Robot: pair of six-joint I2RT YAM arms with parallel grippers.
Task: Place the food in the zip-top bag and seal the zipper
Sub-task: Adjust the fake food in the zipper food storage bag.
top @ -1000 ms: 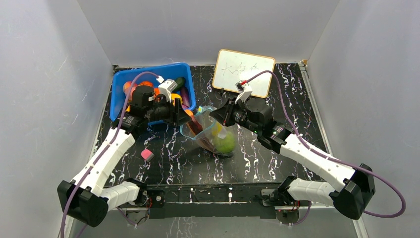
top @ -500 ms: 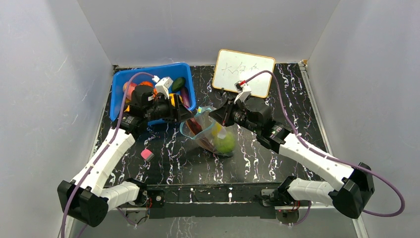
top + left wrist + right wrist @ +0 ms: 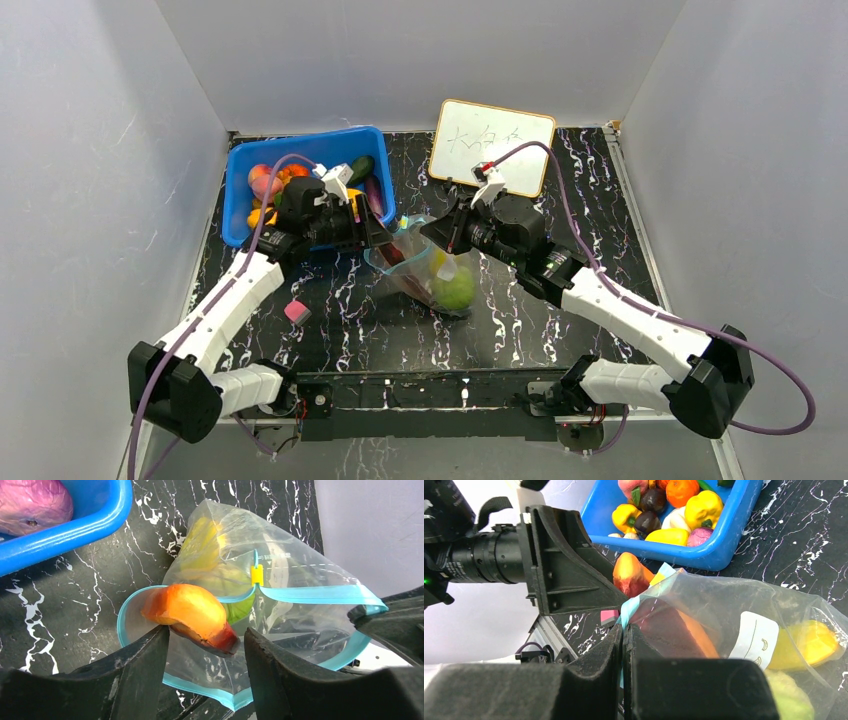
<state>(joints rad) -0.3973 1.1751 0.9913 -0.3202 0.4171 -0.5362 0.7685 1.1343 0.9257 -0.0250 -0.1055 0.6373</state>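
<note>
Hovering at the bag [image 3: 305, 570] mouth: L gripper [image 3: 206, 632], jaws part-open w/ the orange-red slice [image 3: 187, 612] between them. Can't tell if the pads grip it or only flank it. A slim gap shows on the R-finger side, and the slice's other end overlaps the L finger.

Slice long axis runs finger to finger, across the gap, tilted down toward the R finger. Mouth lies straight beyond the slice, w/ the teal zipper [image 3: 320, 594] looped open round it.

R gripper [image 3: 623, 630]: fingers pressed together on the bag rim, teal strip pinched between. It holds the mouth up on the side opposite the L arm.

Bag sits on the table [image 3: 600, 200] between the arms, just beside the blue bin [image 3: 300, 160]. Green fruit [image 3: 455, 292] and yellow piece [image 3: 809, 640] are inside (a dark-red piece [image 3: 674, 630] too, near the rim). More food [image 3: 701, 505] is in the bin and the zipper is unsealed, so I judge the task approx. mid-way.

Judgement: the slice sits partly over the far lip and could hang up there. It needs to go down to clear the rim. L arm is the nearer one to the bin for the next pick.
</note>
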